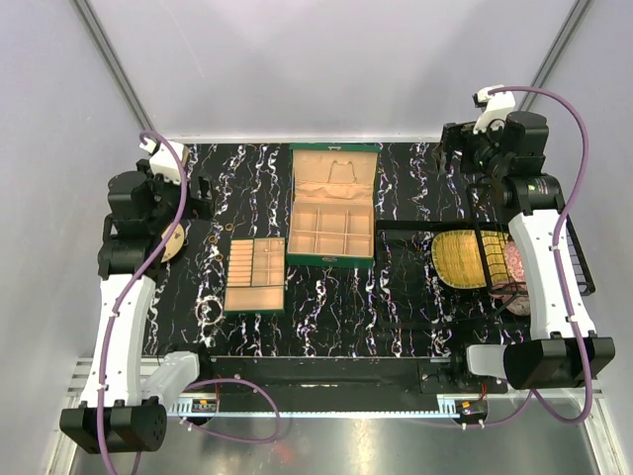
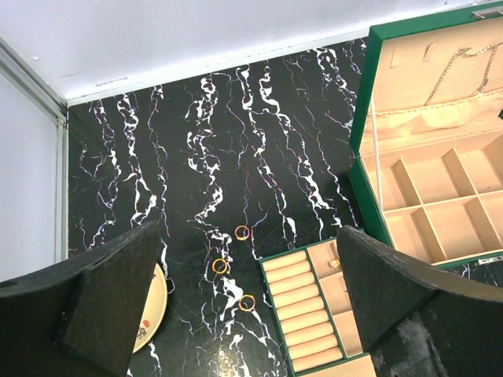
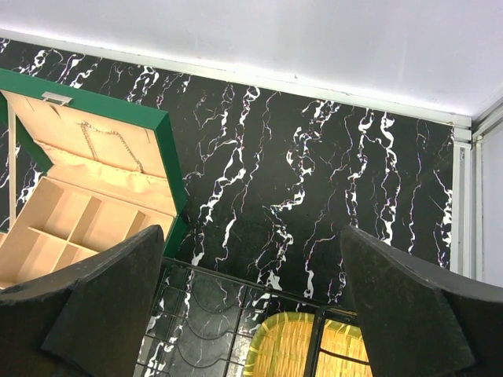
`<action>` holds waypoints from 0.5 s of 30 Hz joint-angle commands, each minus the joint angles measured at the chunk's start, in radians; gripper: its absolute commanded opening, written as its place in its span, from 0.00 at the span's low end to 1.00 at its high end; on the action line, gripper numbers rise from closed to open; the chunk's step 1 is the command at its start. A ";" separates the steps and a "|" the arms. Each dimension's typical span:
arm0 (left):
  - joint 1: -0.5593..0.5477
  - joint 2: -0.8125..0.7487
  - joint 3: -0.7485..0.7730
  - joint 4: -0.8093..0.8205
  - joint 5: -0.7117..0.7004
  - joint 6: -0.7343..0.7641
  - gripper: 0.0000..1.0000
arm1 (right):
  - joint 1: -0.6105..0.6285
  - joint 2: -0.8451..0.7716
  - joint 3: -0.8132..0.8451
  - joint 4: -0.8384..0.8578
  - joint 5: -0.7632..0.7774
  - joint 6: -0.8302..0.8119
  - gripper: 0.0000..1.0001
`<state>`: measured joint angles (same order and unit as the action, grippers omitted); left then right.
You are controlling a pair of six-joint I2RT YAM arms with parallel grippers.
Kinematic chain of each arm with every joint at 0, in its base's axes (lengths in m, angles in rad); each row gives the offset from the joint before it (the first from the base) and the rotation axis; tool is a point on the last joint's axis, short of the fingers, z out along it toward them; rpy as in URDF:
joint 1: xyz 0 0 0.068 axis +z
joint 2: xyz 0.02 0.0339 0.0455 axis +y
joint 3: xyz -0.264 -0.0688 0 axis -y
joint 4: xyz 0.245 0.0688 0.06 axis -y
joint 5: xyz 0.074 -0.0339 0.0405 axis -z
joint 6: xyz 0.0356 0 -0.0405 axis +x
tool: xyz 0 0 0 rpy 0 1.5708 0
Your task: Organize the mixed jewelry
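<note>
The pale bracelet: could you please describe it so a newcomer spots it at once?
Find the open green box at centre, then the lidless tray left of it. Off the tray's near left corner lies the bracelet: a pale loop, much wider than the small gold rings farther back.

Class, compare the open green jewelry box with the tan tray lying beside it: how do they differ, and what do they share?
The green box is larger; the tan tray is smaller. The box has a raised lid; the tray has none. The box has wide compartments; the tray has ridged rolls and small cells. Both are tan-lined with green edges.
</note>
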<state>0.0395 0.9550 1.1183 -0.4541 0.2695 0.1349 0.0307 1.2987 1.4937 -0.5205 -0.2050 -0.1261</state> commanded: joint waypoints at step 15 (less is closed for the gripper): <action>0.002 -0.079 -0.021 -0.207 0.066 0.285 0.99 | 0.005 -0.012 -0.018 0.014 -0.077 0.003 1.00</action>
<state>0.0395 0.8894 1.0760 -0.5320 0.2832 0.2325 0.0311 1.2911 1.4784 -0.5209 -0.2375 -0.1261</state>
